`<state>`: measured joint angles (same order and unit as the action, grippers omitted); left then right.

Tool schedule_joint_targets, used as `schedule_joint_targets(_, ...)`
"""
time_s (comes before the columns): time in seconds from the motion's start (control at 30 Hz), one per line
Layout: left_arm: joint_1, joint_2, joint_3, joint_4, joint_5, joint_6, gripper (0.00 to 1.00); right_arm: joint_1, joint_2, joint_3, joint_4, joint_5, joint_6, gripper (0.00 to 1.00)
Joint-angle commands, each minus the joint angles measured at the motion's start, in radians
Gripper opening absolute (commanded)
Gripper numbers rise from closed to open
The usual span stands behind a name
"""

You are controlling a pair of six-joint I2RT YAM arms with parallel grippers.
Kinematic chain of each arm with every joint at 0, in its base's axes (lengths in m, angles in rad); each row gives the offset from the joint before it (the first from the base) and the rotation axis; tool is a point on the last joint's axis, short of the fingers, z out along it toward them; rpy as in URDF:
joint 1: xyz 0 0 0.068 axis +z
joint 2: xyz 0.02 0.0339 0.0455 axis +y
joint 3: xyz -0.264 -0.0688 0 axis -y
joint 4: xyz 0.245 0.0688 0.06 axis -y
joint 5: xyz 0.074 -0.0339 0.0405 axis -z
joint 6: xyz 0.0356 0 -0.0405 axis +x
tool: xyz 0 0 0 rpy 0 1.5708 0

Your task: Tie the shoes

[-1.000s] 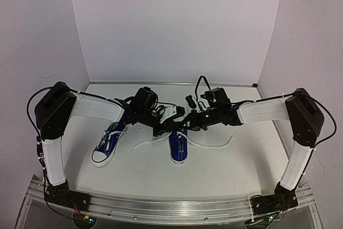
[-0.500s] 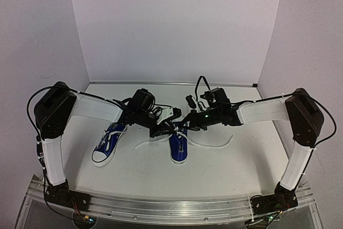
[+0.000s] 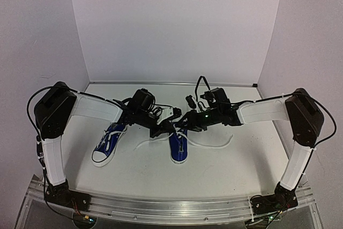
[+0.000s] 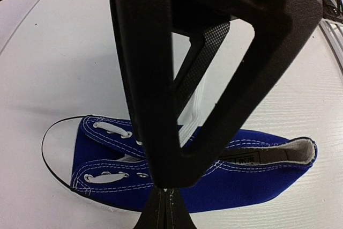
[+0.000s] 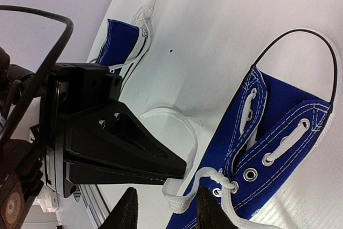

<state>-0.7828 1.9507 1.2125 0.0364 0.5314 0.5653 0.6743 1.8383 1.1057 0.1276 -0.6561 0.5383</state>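
Two blue sneakers lie on the white table. The left shoe [image 3: 109, 146] lies alone. Both grippers meet over the top of the right shoe [image 3: 178, 151]. My left gripper [image 3: 162, 130] is shut, its tip [image 5: 181, 169] pinching a loop of that shoe's white lace [image 5: 185, 189]. In its own view the shut left gripper [image 4: 164, 205] hangs over the shoe's side [image 4: 257, 181]. My right gripper [image 3: 181, 124] is open. It [image 5: 169, 213] straddles the same lace strand, which runs to a crossing [image 5: 218, 176] at the top eyelets.
A lace end [image 3: 214, 144] trails right of the right shoe and another [image 3: 140, 145] trails left. The second shoe [image 5: 122, 44] shows at the upper left of the right wrist view. Walls enclose the table on three sides.
Hardly anything. The left gripper has shifted slightly toward the right shoe's laces. The right arm and both shoes look unmoved.
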Motion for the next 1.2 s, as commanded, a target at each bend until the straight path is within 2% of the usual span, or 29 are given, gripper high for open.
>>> schedule_joint_targets(0.0,-0.006,-0.045,0.014,0.05,0.025,-0.019,0.0,0.005,-0.01,0.011,0.024,-0.013,-0.006,0.34)
schedule_joint_targets(0.43,-0.01,-0.054,0.024,0.067,0.025,-0.028,0.0,0.005,-0.012,0.008,0.023,-0.016,-0.011,0.25)
schedule_joint_targets(0.6,-0.009,-0.056,0.022,0.068,0.02,-0.033,0.0,0.005,-0.011,0.011,0.02,-0.009,-0.013,0.14)
schedule_joint_targets(0.63,-0.009,-0.058,0.02,0.069,0.015,-0.033,0.02,0.005,-0.014,0.011,0.018,-0.005,-0.014,0.08)
schedule_joint_targets(0.7,-0.009,-0.063,0.01,0.073,0.003,-0.037,0.12,0.005,-0.02,0.011,0.012,0.008,-0.018,0.0)
schedule_joint_targets(0.77,-0.009,-0.07,-0.008,0.087,-0.015,-0.047,0.23,0.005,-0.026,0.011,0.004,0.024,-0.021,0.0)
schedule_joint_targets(0.83,-0.009,-0.079,-0.031,0.109,-0.022,-0.055,0.29,0.005,-0.03,0.011,-0.003,0.036,-0.021,0.0)
schedule_joint_targets(0.97,-0.011,-0.082,-0.06,0.165,-0.02,-0.075,0.35,0.005,-0.033,0.01,-0.011,0.057,-0.02,0.0)
schedule_joint_targets(1.17,-0.017,-0.053,-0.05,0.192,0.006,-0.073,0.33,0.005,-0.042,0.009,-0.012,0.07,-0.015,0.0)
